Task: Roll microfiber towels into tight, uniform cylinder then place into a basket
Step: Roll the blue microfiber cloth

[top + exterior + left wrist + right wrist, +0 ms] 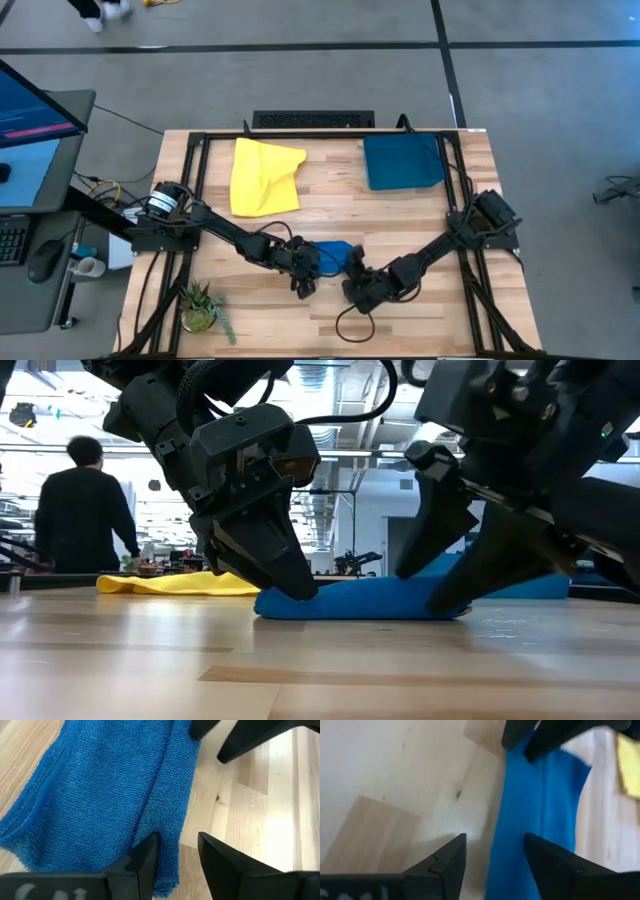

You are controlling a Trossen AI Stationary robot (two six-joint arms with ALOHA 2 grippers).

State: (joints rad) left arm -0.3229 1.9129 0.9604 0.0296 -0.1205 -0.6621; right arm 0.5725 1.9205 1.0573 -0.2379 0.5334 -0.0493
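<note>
- Microfiber towels differed in the high view: the blue towel (335, 251) lay bunched at the table's six o'clock between both grippers, the yellow towel (264, 176) spread flat toward eleven o'clock, and the basket (402, 163) sat at one o'clock, holding nothing.
- Low view: the left gripper (285, 575) and right gripper (455, 582) pressed down at opposite ends of the blue towel, which looked folded flat, not yet a cylinder.
- Left wrist view: the left gripper's fingers (148, 861) stood parted, straddling the towel's edge without pinching it.
- Right wrist view: the right gripper's fingers (449, 855) gaped wide, holding nothing.
- Rolling seemed under way; next, one gripper likely needed to pinch an edge and turn it over tightly.
</note>
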